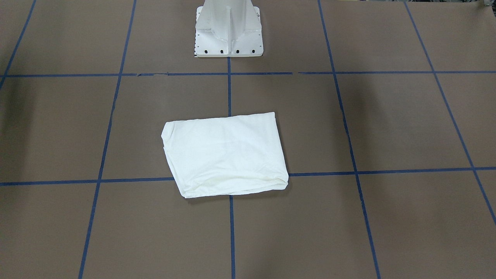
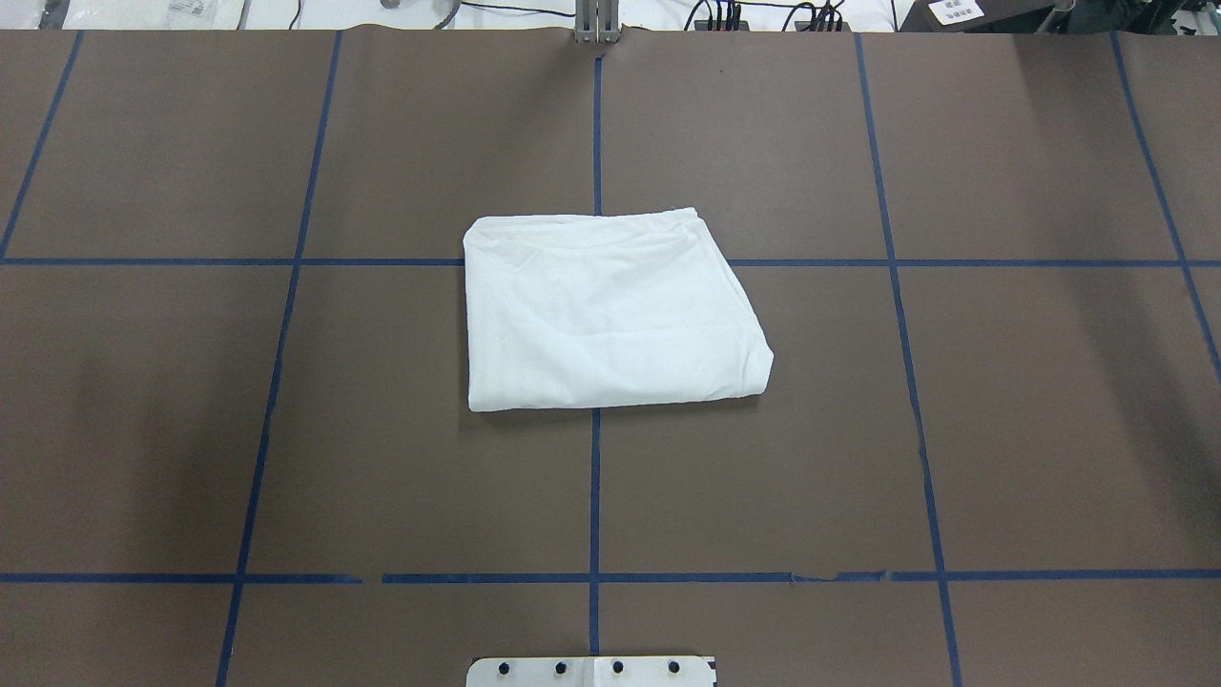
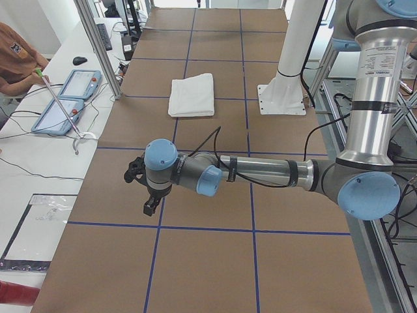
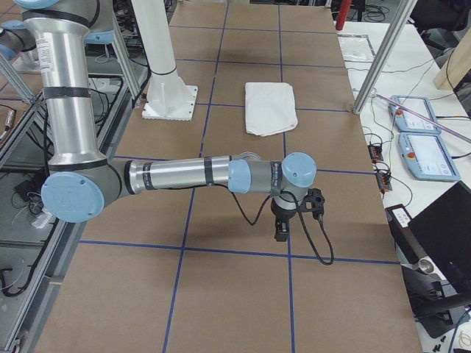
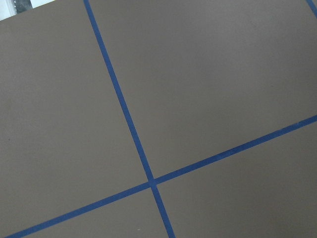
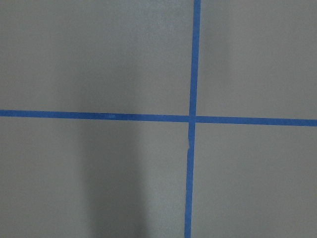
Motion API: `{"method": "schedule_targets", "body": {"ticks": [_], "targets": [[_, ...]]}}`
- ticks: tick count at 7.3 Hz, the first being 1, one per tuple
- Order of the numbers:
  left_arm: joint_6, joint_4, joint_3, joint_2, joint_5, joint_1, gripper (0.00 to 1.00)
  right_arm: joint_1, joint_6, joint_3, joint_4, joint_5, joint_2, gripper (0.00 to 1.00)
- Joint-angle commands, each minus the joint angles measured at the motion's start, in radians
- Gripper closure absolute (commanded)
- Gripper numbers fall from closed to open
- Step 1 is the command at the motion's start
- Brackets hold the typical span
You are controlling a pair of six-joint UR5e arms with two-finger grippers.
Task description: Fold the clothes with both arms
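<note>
The white T-shirt (image 2: 610, 315) lies folded into a compact rectangle at the table's middle, with its text, collar and tag hidden. It also shows in the front view (image 1: 226, 155) and in both side views (image 3: 192, 94) (image 4: 270, 107). My left gripper (image 3: 150, 203) hangs over the brown table far from the shirt, near the table's left end. My right gripper (image 4: 282, 228) hangs over the table near the right end, also far from the shirt. Both show only in the side views, so I cannot tell whether they are open or shut. The wrist views show only brown table and blue tape lines.
The white pedestal base (image 1: 228, 31) stands behind the shirt at the robot's edge. Blue tape lines (image 2: 595, 477) grid the table. Teach pendants (image 3: 68, 98) and an operator (image 3: 16, 55) are beside the far edge, with metal posts (image 4: 383, 55) and a laptop (image 4: 449, 235).
</note>
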Motion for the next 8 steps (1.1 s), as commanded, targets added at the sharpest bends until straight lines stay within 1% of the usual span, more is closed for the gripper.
{"method": "schedule_targets", "body": {"ticks": [1, 4, 8], "targets": [[-0.013, 0.002, -0.003, -0.004, 0.005, 0.001, 0.0, -0.002, 0.006, -0.002, 0.003, 0.001, 0.0, 0.0], [-0.014, 0.003, -0.026, -0.007, 0.005, -0.001, 0.0, -0.015, 0.006, -0.013, 0.007, -0.001, 0.0, 0.0], [-0.013, 0.0, -0.026, 0.001, 0.005, -0.001, 0.0, -0.017, 0.004, -0.033, 0.01, -0.002, -0.002, 0.0]]}}
